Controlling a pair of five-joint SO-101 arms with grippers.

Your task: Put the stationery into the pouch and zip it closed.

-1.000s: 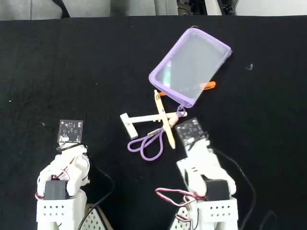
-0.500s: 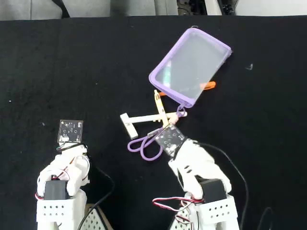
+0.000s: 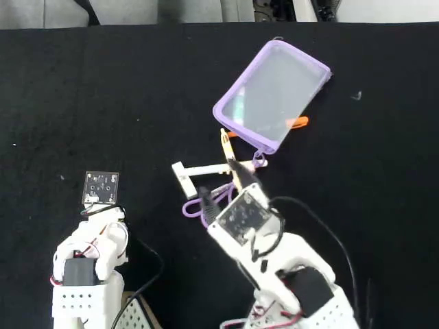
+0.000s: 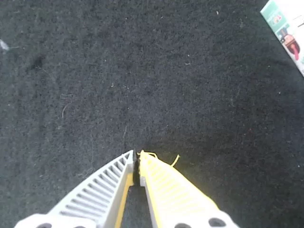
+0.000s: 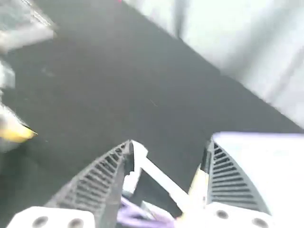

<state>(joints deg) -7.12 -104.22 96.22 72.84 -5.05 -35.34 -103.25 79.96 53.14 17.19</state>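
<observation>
The right hand hung wide open and empty over the heaped stationery, just beside the pouch on the counter. Closing there might catch crossed pieces together and scatter them. The left hand sat closed, empty.

We log both arms as white printed plastic. On the left arm we record a perforated base block, a black motor housing, red-and-white wires, a black cable and a square black wrist board. The right arm carries the same board type, a looped black cable and red wires at its base. The left gripper pairs one white ribbed finger with one yellow; the right gripper has two dark grey ribbed fingers.
</observation>
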